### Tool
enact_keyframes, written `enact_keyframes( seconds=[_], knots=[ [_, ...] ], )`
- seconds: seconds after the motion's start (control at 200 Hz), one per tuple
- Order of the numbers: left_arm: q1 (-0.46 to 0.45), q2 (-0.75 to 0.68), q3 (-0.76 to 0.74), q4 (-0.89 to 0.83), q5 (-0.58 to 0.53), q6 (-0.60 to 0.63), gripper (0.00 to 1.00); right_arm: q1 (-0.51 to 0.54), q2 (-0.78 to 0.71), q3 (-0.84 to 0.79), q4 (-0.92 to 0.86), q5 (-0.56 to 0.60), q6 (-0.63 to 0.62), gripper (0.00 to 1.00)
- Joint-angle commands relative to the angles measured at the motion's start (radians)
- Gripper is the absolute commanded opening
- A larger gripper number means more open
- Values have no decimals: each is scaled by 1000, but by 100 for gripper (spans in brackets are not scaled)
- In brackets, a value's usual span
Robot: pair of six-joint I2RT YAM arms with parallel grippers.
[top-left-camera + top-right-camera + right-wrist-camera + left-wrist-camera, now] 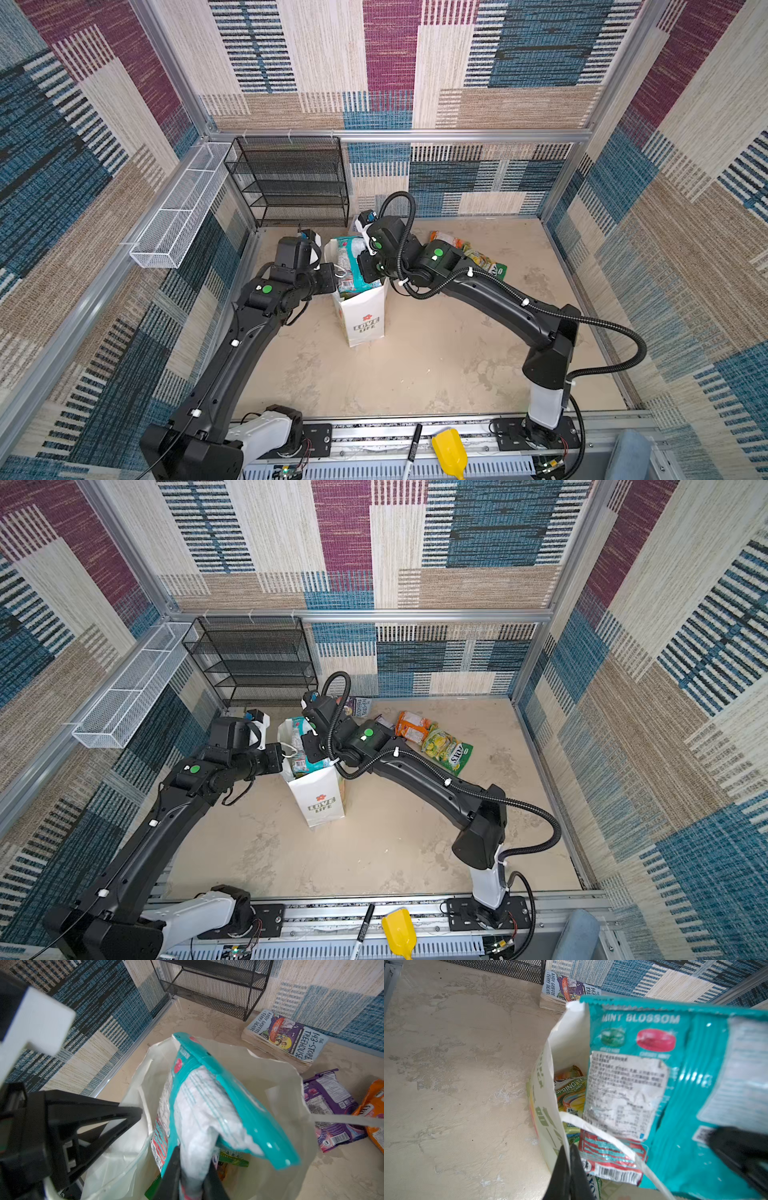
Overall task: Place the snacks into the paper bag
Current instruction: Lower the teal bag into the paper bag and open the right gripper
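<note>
Beige tabletop (436,365), left claw (568,1150) pinching paper bag (365,320) rim, right claw (193,1159) gripping teal packet (239,1109) inside it

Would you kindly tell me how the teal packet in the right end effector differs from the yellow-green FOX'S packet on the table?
The teal packet is clamped by the right end effector and stands tilted in the mouth of the paper bag; the yellow-green FOX'S packet lies flat on the table, ungripped, outside the bag. The teal packet shows a white label; the FOX'S packet shows pictured sweets. Both are glossy packets.
</note>
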Motion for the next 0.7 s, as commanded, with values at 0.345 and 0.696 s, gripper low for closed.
enact_keyframes(
  seconds=[0.345,0.696],
  knots=[
    [4,-9,6,43,2,-1,0,9,22,-27,-16,8,23,3],
    [4,-16,7,43,-4,0,0,9,101,88,-58,45,27,52]
  ],
)
